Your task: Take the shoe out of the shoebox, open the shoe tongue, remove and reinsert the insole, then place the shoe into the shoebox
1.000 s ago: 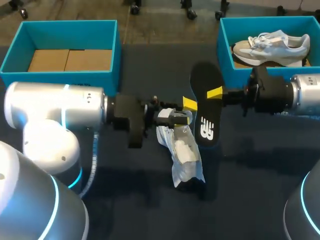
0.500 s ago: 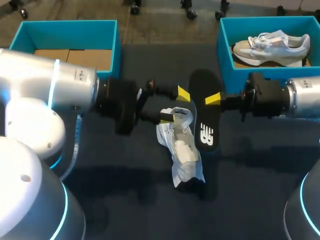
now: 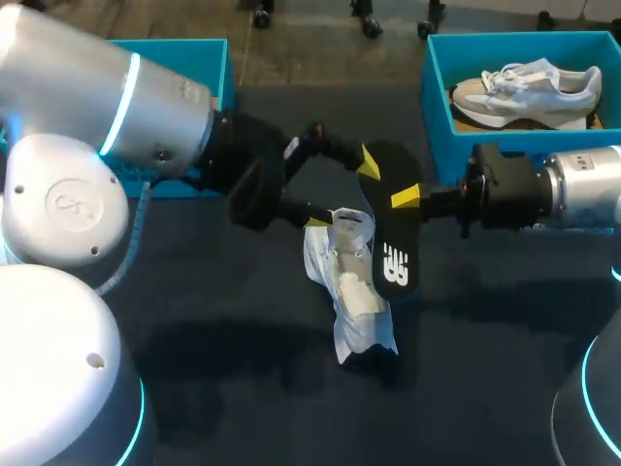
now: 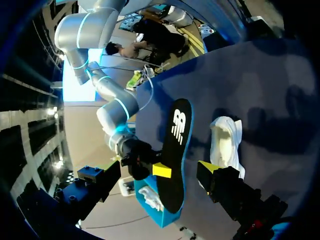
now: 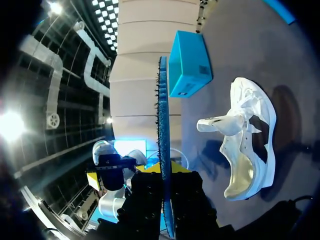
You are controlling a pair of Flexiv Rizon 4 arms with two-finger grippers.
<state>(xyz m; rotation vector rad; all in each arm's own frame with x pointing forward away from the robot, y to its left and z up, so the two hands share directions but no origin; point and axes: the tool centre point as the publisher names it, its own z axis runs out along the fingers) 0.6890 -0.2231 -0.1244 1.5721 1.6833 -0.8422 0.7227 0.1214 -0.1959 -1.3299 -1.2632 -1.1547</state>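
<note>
Right jaws: closed on the black insole (image 3: pixel 392 233) at about mid-length, one yellow tip (image 3: pixel 406 197) showing on its upper face; in the right wrist view the insole (image 5: pixel 163 125) stands edge-on between the two fingers, and the left wrist view shows the same grip on the insole (image 4: pixel 175 145) from the opposite side. Left jaws: spread wide, holding nothing, set across the gap between insole and shoe; one finger (image 3: pixel 367 162) lies near the edge of the insole's far end, the other points at the shoe's raised tongue, and whether either touches cannot be told. White shoe (image 3: pixel 351 291) (image 5: pixel 250 145) (image 4: pixel 227 140): lying on the dark table (image 3: pixel 194 388) near its middle, tongue lifted and the opening exposed; also seen ahead of the right jaws and beside the left finger. Insole position: just beside the shoe on the right arm's (image 3: pixel 572 189) side, its near end overlapping the shoe in the head view. Left shoebox (image 3: pixel 209 58): teal, at the far left, partly covered by the left arm (image 3: pixel 126 107). Right shoebox (image 3: pixel 434 92): teal, at the far right, containing a second sneaker (image 3: pixel 529 85), grey and white.
</note>
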